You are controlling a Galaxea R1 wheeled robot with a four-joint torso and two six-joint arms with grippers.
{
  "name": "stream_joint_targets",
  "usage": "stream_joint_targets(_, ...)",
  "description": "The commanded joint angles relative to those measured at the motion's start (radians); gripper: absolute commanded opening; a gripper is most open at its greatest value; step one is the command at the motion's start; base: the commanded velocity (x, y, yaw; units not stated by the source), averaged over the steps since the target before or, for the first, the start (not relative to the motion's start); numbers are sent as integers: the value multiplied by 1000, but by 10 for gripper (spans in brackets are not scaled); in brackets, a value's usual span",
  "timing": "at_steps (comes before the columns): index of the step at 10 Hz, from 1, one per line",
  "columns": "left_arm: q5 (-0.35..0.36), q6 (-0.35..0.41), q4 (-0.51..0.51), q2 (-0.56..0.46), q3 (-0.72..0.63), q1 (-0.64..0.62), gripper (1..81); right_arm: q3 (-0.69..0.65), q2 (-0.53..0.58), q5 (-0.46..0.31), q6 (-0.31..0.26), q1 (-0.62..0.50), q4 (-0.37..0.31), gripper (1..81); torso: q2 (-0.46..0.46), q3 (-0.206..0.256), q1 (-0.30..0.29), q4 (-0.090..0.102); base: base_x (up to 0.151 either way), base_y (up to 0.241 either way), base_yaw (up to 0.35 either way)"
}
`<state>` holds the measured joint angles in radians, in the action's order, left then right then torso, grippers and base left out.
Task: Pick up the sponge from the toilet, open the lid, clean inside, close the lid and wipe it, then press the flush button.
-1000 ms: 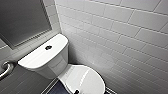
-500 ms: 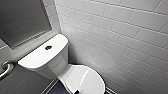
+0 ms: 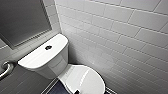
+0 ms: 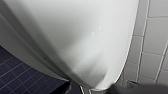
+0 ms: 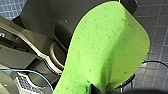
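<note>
Nothing has budged since a second ago: in the head view the toilet (image 3: 53, 63) sits just where it was, tucked against the white tiled wall (image 3: 117, 37) on the right. Its lid (image 3: 85, 79) is down, and the flush button (image 3: 48, 47) shows dark in the middle of the tank top. A grab rail (image 3: 6, 68) curls in on the left, with a strip of dark blue floor (image 3: 58, 89) near the bowl. Over to the right wrist view, and there's the sponge (image 5: 107, 50), bright green, up in the air above the floor tiles with the right claw (image 5: 99, 89) clamped on its lower end. The left wrist view sits close to the toilet's white curved side; the left claw (image 4: 88, 91) is apart.
</note>
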<state>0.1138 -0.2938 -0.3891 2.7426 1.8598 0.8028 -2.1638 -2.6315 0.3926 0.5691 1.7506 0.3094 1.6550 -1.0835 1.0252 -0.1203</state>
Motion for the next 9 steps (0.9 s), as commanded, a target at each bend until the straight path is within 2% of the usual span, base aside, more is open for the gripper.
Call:
stream_joint_targets(1,21,5,9,-23,-86,-125,811,13,28,-70,-2,39,22,10,0,0,0,0,0,0,0)
stream_joint_targets(6,21,4,9,-12,-65,-125,811,16,28,-70,-2,40,22,10,0,0,0,0,0,0,0)
stream_joint_targets(9,58,4,10,-1,-53,-129,811,13,32,-69,-2,44,20,10,0,0,0,0,0,0,0)
